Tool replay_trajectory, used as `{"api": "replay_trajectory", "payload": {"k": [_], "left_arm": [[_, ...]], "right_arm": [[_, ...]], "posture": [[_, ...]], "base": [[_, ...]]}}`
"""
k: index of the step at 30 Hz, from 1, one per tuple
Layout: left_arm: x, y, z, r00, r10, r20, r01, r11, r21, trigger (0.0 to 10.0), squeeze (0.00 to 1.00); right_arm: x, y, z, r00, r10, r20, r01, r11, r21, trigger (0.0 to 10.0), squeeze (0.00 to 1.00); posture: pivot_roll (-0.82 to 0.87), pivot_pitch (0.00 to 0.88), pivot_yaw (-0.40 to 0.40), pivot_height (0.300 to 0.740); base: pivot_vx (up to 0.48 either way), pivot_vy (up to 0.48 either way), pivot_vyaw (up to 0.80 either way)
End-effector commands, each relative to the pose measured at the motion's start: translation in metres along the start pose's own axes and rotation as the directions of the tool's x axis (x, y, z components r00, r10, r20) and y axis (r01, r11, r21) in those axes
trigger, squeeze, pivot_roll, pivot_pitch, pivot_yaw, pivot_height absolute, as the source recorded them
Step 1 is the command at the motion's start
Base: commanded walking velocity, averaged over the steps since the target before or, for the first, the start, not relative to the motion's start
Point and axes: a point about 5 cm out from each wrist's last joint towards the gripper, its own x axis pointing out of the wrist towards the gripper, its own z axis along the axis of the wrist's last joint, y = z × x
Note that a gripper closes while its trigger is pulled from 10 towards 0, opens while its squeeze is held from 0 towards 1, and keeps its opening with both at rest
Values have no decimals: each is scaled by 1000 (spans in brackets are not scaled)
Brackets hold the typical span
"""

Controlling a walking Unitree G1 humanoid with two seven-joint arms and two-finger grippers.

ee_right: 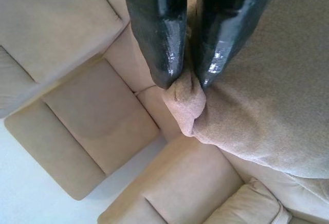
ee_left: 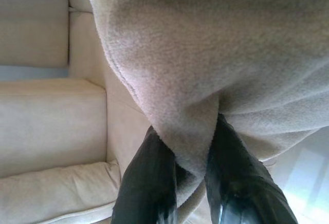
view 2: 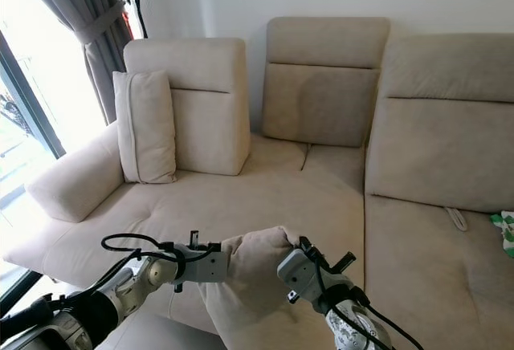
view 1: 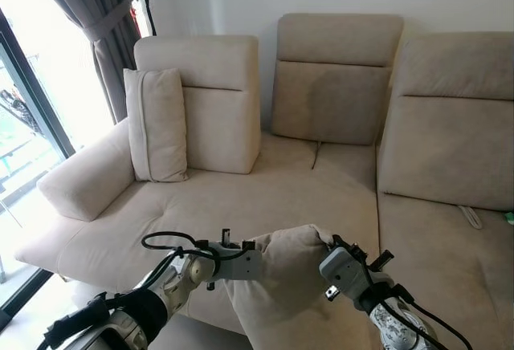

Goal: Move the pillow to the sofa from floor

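Observation:
A beige pillow (view 1: 281, 282) hangs lifted in front of the sofa's front edge, held between both arms. My left gripper (view 1: 259, 262) is shut on its left edge; in the left wrist view the fingers (ee_left: 149, 183) pinch a fold of the pillow (ee_left: 216, 54). On the pillow's right upper corner my right gripper (view 1: 328, 243) is shut, and in the right wrist view the black fingers (ee_right: 159, 34) squeeze a corner of the pillow (ee_right: 267, 106). The beige sofa (view 1: 265, 189) spreads ahead, its seat just beyond the pillow.
Another beige pillow (view 1: 157, 125) stands upright against the sofa's left back cushion. The left armrest (view 1: 84, 177) borders a window with a dark curtain (view 1: 96, 21). A green-patterned item (view 2: 506, 234) lies at the sofa's far right.

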Motion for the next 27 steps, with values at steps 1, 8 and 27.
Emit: {"api": "replay_trajectory", "payload": {"k": [1,8,27], "left_arm": [[0,5,10,998,17,53,-16,1000,-10,10000,0],[1,5,13,998,9,65,-8,1000,-18,10000,0],[1,9,17,996,41,78,-37,998,-44,10000,0]], "right_arm": [[5,-4,25,993,-33,111,31,999,18,10000,0],[6,-5,26,993,-43,110,41,999,25,10000,0],[9,-4,29,990,-52,132,47,998,38,10000,0]], "posture": [[-113,0,63,740],[-114,0,65,740],[-112,0,80,740]], "base": [[0,0,-663],[0,0,-767],[0,0,-249]]}}
